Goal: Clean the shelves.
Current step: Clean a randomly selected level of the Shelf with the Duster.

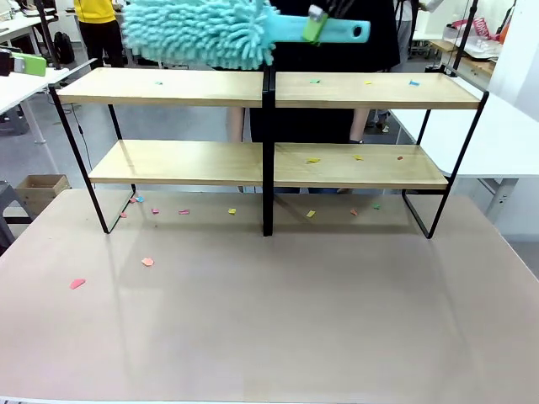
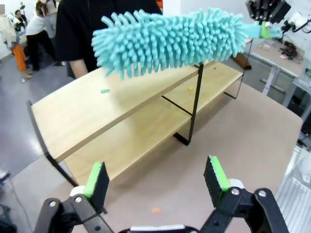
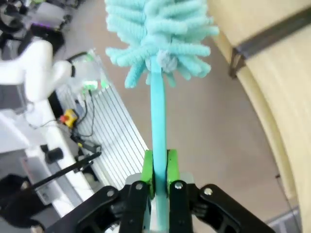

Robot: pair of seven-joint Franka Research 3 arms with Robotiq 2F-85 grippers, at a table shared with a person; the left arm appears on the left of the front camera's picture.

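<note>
Jaws on the right arm pinch the handle of the teal duster (image 3: 158, 116), its fluffy head reaching straight out ahead of them; left jaws hang spread and empty, with the shelves (image 2: 73, 116) just ahead of and below them. Seen from the front, the head floats above the top board (image 1: 185, 88) without touching it; I judge it should sink until the fibres brush the wood, then sweep level toward the paper scraps (image 1: 314, 81) below the right jaws, carrying them off one edge; the lower tier (image 1: 185, 164) needs a flatter entry.
</note>
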